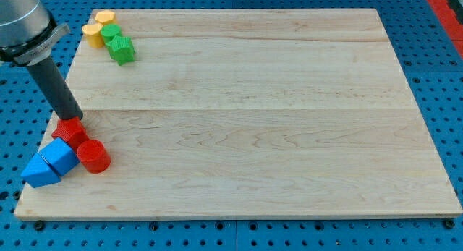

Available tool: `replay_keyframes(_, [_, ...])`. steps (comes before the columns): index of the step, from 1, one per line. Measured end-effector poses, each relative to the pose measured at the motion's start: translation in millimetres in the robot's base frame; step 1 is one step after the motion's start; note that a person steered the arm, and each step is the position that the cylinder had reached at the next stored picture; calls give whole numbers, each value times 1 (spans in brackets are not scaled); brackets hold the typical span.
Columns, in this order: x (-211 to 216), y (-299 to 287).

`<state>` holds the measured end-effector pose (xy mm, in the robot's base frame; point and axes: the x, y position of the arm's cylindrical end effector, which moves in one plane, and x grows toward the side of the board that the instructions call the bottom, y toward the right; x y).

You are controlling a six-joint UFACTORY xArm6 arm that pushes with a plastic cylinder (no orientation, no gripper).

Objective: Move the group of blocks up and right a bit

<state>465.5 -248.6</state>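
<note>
A: Where does my tip [75,118] stand?

B: At the view's left edge of the wooden worktop [246,113], a little below its middle height. The dark rod slants down from the grey arm body in the view's top left corner, and its lower end meets the upper edge of the red star-shaped block [69,131], touching it or very nearly so.

A: And the end effector, wide or narrow?

B: Neither can be told: the arm ends in a plain rod, with nothing that opens or closes and nothing held.

A: Where is the group of blocks?

B: In the view's bottom left corner of the worktop. The red star-shaped block sits uppermost. Just below and to its right is a red cylinder [92,156]. To the cylinder's left lies a blue cube-like block [61,155], and against that, lower and further left, a blue wedge [37,172] whose point reaches the board's edge. The four sit tightly together.

A: Anything else on the board?

B: A second cluster in the view's top left corner, well apart from the first: a yellow cylinder [105,18], a yellow block [92,33] beside it, a green cylinder [111,35] and a green star-like block [122,49], packed close. Under the worktop is a blue perforated surface [434,56].
</note>
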Motion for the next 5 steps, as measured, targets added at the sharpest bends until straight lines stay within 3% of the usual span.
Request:
replay_keyframes(4, [8,9])
replay_keyframes(5, [-14,-55])
